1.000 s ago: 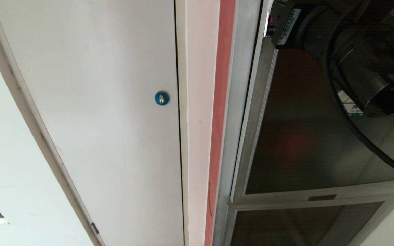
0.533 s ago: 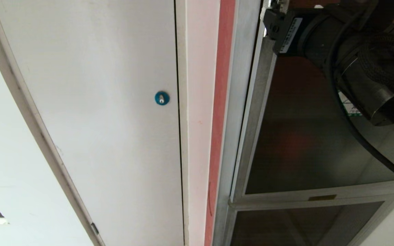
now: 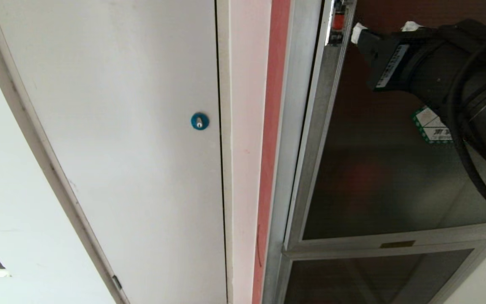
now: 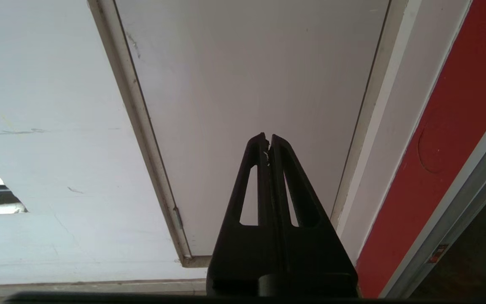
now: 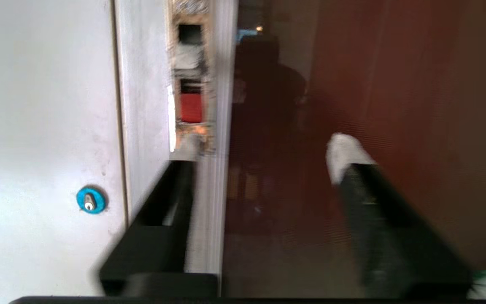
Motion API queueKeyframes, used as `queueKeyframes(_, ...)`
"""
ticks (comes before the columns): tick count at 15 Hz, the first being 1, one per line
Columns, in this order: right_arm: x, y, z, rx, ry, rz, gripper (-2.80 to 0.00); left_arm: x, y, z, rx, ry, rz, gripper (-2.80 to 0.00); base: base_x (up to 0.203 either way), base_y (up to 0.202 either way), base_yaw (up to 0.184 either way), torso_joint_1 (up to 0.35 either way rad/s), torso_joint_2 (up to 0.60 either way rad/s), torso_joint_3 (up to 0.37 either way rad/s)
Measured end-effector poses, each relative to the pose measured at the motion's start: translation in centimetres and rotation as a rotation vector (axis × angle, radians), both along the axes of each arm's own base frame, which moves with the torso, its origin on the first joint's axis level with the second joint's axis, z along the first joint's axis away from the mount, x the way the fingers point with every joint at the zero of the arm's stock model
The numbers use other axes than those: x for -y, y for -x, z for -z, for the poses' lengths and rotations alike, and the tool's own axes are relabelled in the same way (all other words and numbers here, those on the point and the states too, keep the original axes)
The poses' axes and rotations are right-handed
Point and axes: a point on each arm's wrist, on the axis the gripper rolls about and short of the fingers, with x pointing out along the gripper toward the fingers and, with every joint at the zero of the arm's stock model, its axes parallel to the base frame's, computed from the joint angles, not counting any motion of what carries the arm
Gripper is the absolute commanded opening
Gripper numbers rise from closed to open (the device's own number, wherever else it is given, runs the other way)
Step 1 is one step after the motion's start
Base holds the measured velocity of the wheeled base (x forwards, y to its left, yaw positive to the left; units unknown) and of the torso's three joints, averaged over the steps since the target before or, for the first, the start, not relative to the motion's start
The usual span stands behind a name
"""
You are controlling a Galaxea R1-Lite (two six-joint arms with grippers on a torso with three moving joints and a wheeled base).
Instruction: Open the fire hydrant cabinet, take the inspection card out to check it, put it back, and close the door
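The fire hydrant cabinet shows its silver frame right of a red wall strip. Its door of dark tinted glass carries the green-edged sticker, partly behind my right arm. Whether the door is fully shut against the frame I cannot tell. My right gripper hovers in front of the door's upper part, open, its white-tipped fingers wide apart with nothing between them. In the right wrist view the right gripper spans the glass, one finger over the frame. The inspection card is out of view. My left gripper is shut and parked.
A plain white door with a round blue lock fills the left side. A smaller lower glass door with a brass label sits below the big one. A small red catch shows in the frame near the top.
In the head view my right arm has drawn back rightwards and downwards from the door's frame edge. Its white fingertips now show, and more of the sticker is uncovered.
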Motion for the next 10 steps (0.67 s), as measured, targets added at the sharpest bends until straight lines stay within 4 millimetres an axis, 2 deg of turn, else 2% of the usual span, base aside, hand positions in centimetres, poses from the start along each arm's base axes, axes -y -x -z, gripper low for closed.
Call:
queueKeyframes(4,2.2,1.6,0.9,-0.019,0.006,0.037,-2.8,0.0,0.0,0.0,0.0,0.0,0.0,-2.8,0.0,0.0,0.0,0.0,0.0,0.0)
queueKeyframes(7,5.1,3.5,0.7,-0.008,-0.007,0.096,-2.8,0.0,0.0,0.0,0.0,0.0,0.0,-2.8,0.0,0.0,0.0,0.0,0.0,0.0)
queueKeyframes(10,8.6,6.2,0.7,-0.005,-0.012,0.174,-2.8,0.0,0.0,0.0,0.0,0.0,0.0,-2.8,0.0,0.0,0.0,0.0,0.0,0.0)
